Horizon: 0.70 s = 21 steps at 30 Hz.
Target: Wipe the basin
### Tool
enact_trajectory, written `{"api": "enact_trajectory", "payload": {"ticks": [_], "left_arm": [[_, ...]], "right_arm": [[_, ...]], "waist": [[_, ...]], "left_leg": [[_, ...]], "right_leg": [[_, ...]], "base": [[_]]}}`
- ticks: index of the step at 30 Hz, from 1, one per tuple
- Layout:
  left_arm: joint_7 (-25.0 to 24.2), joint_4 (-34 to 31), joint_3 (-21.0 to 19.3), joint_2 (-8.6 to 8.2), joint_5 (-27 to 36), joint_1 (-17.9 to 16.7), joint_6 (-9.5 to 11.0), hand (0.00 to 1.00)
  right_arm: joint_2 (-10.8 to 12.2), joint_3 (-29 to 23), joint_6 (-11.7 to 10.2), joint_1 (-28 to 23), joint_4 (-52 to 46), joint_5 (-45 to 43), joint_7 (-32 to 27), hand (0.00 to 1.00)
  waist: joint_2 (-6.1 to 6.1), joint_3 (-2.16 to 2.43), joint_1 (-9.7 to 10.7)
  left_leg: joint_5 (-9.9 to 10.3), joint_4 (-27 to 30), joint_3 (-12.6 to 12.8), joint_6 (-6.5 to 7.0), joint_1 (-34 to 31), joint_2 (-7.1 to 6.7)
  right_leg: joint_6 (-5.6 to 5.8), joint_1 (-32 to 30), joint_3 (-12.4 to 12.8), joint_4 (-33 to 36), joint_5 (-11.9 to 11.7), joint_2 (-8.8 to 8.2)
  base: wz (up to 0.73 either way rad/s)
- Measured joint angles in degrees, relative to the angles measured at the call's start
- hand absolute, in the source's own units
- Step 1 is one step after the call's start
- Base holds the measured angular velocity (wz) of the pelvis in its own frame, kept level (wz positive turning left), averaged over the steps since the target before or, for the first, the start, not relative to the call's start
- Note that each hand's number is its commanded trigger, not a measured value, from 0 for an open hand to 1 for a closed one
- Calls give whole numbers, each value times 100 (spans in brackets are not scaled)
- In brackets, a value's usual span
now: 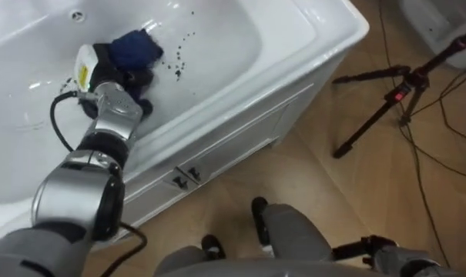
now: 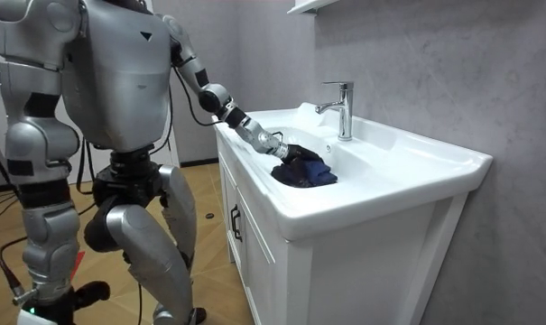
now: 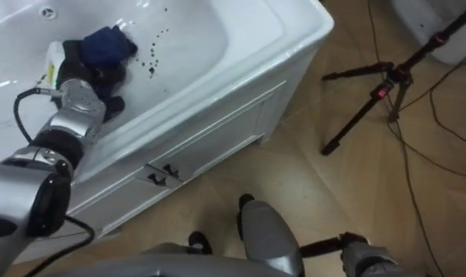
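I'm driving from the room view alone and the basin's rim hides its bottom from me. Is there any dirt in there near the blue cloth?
Observer: Yes. The left eye view shows dark specks on the basin floor, just to the right of the cloth.
Operator: Is the left hand over them?
Observer: No. The left hand is at the cloth's left side, and the specks lie uncovered.
Operator: Where is the drain from there?
Observer: The drain is right by the left hand and away from the specks.
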<state>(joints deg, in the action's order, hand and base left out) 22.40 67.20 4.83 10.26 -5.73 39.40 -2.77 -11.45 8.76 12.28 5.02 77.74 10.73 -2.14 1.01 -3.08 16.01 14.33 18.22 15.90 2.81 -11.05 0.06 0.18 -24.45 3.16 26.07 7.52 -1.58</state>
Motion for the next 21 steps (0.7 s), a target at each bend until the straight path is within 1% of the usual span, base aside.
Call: {"api": "enact_trajectory", "payload": {"ticks": [1,3,4,5,6,7,10,13,15,17,21], "left_arm": [[-86,81,-4,4,194,118,44,100],[-142,153,-6,5,398,204,101,100],[-183,159,-5,15,398,214,129,100],[-202,145,7,14,395,214,153,100],[-202,135,48,15,395,215,156,100],[-205,85,178,19,395,222,152,100],[-258,36,463,21,374,273,147,100],[-314,-71,570,-62,217,327,138,100],[-332,-174,676,-94,217,327,138,100],[-358,-241,700,-147,217,328,140,100],[-395,-242,700,-146,209,328,148,100]], "right_arm": [[13,10,-42,-26,13,-9,42,0],[15,35,-66,-43,20,-10,87,0],[11,64,-117,-46,30,-28,129,0],[9,68,-153,-44,35,-25,191,0],[6,69,-171,-43,36,-21,217,0],[-1,88,-215,-26,29,-19,265,0],[-43,191,-282,57,41,-5,375,0],[-86,370,-389,146,25,-4,463,0],[-86,465,-430,172,25,-3,490,0],[-88,525,-474,162,31,-5,544,0],[-99,531,-474,167,29,-6,611,0]], "waist": [[-17,-7,99],[-54,-8,187],[-109,2,265],[-140,13,283],[-146,15,295],[-179,35,302],[-186,37,325],[-203,27,327],[-211,23,331],[-215,19,334],[-216,15,343]], "left_leg": [[29,84,31,19,-49,-2],[82,189,52,27,-86,-3],[120,285,39,34,-144,8],[141,347,35,37,-191,10],[141,359,27,38,-213,8],[142,385,7,41,-246,4],[159,480,-46,64,-311,8],[185,573,-103,84,-381,11],[197,618,-120,96,-417,12],[206,650,-167,103,-437,11],[209,655,-167,108,-438,6]], "right_leg": [[2,-65,2,89,8,-20],[4,-107,6,181,41,-34],[14,-131,-8,210,56,-36],[18,-164,-9,241,62,-41],[18,-175,-15,244,62,-47],[24,-192,-21,245,58,-53],[44,-196,-31,258,48,-52],[67,-205,-47,264,47,-61],[71,-205,-81,266,47,-75],[78,-198,-111,266,49,-88],[85,-193,-111,267,48,-94]], "base": [[-9],[-4],[7],[8],[7],[10],[11],[8],[8],[8],[0]]}}
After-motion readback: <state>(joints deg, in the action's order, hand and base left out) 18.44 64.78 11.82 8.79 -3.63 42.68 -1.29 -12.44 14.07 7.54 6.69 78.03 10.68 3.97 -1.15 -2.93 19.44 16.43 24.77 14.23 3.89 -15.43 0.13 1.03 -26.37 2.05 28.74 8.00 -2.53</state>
